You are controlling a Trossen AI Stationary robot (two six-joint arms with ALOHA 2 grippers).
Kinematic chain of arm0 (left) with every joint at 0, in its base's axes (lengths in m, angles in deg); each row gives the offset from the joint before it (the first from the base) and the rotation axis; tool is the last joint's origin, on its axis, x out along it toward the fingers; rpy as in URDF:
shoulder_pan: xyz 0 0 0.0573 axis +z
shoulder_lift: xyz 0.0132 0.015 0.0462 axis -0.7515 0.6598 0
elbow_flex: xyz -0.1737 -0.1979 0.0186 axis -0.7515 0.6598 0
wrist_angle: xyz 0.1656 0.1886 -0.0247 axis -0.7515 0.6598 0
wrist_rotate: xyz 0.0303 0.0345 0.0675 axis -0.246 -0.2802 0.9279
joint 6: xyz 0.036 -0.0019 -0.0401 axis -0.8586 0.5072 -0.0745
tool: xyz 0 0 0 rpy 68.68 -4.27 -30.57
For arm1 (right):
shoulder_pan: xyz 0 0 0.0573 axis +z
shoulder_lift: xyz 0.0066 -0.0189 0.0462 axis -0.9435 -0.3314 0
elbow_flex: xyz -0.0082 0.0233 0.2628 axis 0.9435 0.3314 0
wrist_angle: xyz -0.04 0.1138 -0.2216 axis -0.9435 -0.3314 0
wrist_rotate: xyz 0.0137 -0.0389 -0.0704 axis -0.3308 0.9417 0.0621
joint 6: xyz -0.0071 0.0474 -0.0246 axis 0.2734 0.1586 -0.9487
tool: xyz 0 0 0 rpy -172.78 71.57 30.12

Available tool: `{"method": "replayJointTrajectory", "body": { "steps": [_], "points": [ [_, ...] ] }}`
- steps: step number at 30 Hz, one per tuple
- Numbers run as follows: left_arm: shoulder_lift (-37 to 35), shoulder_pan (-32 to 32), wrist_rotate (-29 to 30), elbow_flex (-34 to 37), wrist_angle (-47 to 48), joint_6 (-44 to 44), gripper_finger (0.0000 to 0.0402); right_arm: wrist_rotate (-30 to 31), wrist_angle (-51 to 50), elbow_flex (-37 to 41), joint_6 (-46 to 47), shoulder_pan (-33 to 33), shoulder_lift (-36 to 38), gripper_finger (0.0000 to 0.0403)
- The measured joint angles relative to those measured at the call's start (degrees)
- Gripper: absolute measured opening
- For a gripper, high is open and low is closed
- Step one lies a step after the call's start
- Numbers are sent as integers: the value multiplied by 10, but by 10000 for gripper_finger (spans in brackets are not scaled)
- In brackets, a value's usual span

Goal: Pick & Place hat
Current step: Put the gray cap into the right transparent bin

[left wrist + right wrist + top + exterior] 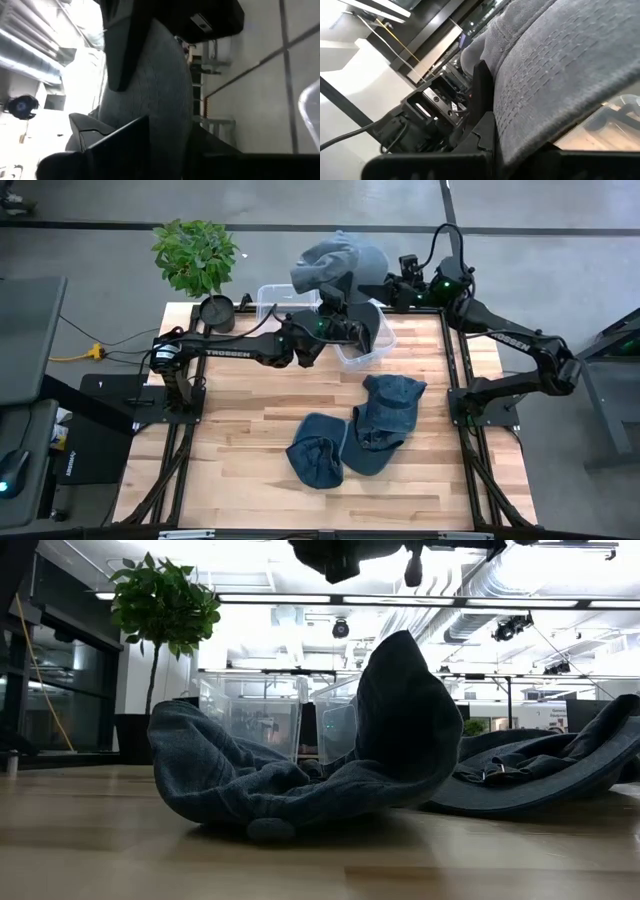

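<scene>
One grey hat (335, 262) hangs pinched between both grippers, left (338, 308) and right (392, 285), above what look like two clear bins (365, 352); two blue hats (385, 415) lie on the table (240, 440).

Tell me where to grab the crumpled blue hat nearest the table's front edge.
Grip the raised fold of the crumpled blue hat, coming from straight above. That peak stands well clear of the wood table, whereas its edges lie flat, and the second blue hat crowds one side.
</scene>
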Motion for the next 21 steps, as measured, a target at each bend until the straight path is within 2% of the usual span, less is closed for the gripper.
{"method": "replayJointTrajectory", "body": {
  "steps": [5,11,21],
  "points": [
    [0,0,7,-14,33,37,1,-4,0,0,0,0,0,5],
    [0,0,7,-14,35,72,0,-11,2,0,1,0,0,40],
    [0,0,9,-15,34,95,0,-26,6,0,-5,0,0,58]
  ]
}}
